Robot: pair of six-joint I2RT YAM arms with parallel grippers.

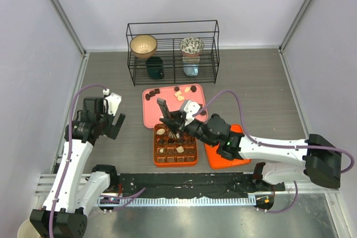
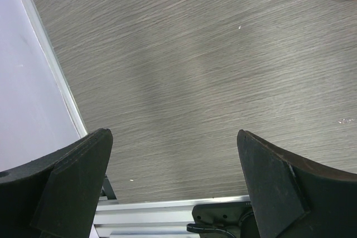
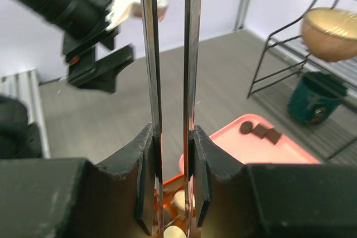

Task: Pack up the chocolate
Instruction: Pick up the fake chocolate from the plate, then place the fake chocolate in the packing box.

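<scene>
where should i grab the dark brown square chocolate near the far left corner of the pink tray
Pinch the dark brown square chocolate across two opposite flat sides, coming straight down from above. It lies flat and low on the pink tray, so probably only its side faces offer purchase, and bare tray shows beside it.

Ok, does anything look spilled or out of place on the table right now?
Nothing stands out. The chocolates sit on the pink tray or in the box, none loose on the table. The lid lies beside the box, and the right gripper holds tongs over the box.
</scene>
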